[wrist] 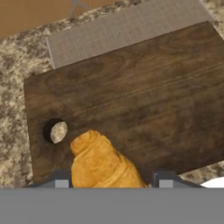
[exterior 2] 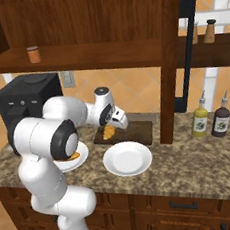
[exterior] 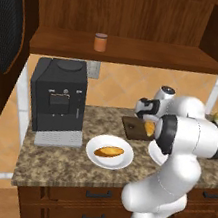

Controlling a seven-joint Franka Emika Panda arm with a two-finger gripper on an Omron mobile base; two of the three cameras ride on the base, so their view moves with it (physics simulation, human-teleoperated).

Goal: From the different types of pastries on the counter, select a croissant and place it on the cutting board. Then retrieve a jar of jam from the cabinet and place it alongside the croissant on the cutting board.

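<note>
My gripper [wrist: 113,183] is shut on the croissant [wrist: 103,164], a small curved golden-orange pastry, at the near left corner of the dark wooden cutting board [wrist: 140,96]. From the right base view the croissant [exterior 2: 109,132] sits low at the board's [exterior 2: 138,129] left end, under the gripper [exterior 2: 112,126]; I cannot tell if it touches the wood. The jar of jam [exterior: 100,42], orange with a dark lid, stands on the cabinet shelf [exterior: 141,53]. The longer loaf pastry [exterior: 108,151] lies on a white plate [exterior: 92,156] on the granite counter [exterior: 55,165].
A black coffee machine [exterior: 58,99] stands at the counter's left. An empty white plate [exterior 2: 127,159] lies in front of the board. Two bottles [exterior 2: 200,120] stand at the right beyond a cabinet post [exterior 2: 166,81]. The open cabinet door [exterior: 10,17] hangs at far left.
</note>
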